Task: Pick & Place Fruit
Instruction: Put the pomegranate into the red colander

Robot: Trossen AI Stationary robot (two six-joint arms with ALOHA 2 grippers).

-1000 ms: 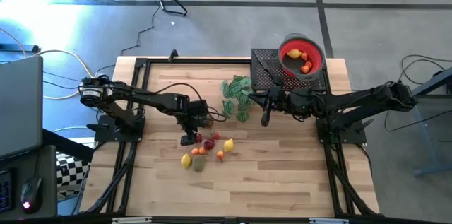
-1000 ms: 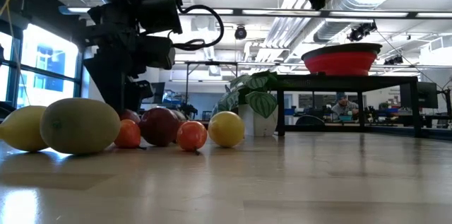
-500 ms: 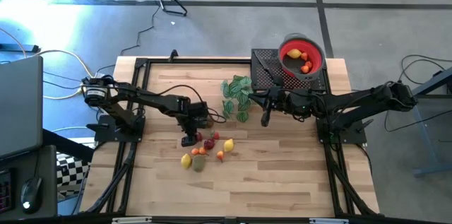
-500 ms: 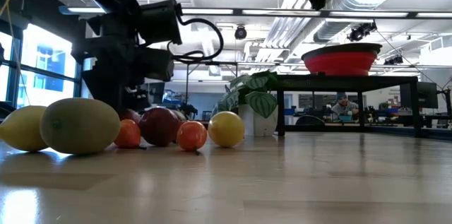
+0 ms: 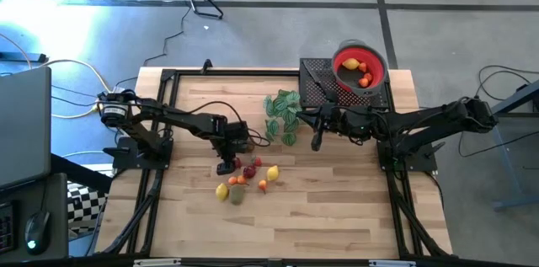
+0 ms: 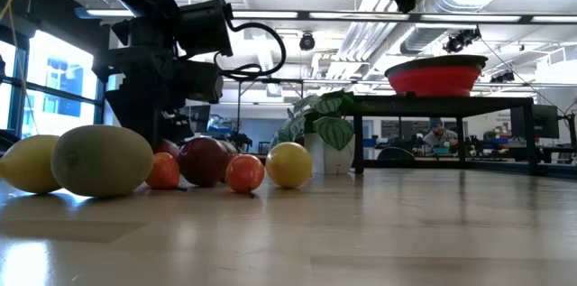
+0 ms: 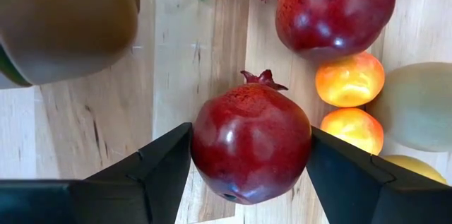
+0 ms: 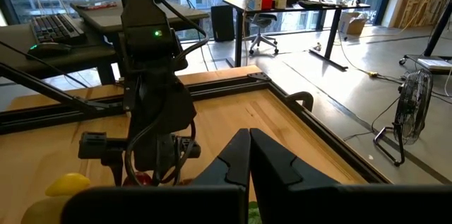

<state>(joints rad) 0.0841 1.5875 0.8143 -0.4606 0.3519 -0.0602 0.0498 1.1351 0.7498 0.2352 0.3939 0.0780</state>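
Note:
Small toy fruits lie in a cluster (image 5: 246, 179) on the wooden table: lemons, orange pieces, a brown-green piece (image 6: 102, 160) and two red pomegranates. My left gripper (image 5: 225, 166) is down at the cluster's far-left side, part open around one red pomegranate (image 7: 251, 143). A second pomegranate (image 7: 332, 8) and two orange fruits (image 7: 349, 79) lie just beyond it. My right gripper (image 5: 317, 142) is shut and touches nothing, hovering right of the green plant sprig (image 5: 282, 115). The red bowl (image 5: 360, 65) at the far right holds a lemon and orange pieces. My left gripper is around the red pomegranate's round sides (image 7: 201, 146) but has not pinched it between the two fingers (image 7: 162, 164), which come from above pointing down. Its crown tip (image 7: 263, 78) points away from the fingers. Whether it still rests on the table cannot be told.
The bowl sits on a black raised stand (image 5: 324, 86) at the table's far right. A black frame (image 5: 168, 77) runs round the table. Bare wood lies toward the near edge and between the cluster and my right arm.
My left gripper has sunk a little toward the fruit cluster between one second and half a second ago, then kept still. The fruits lie where they were.

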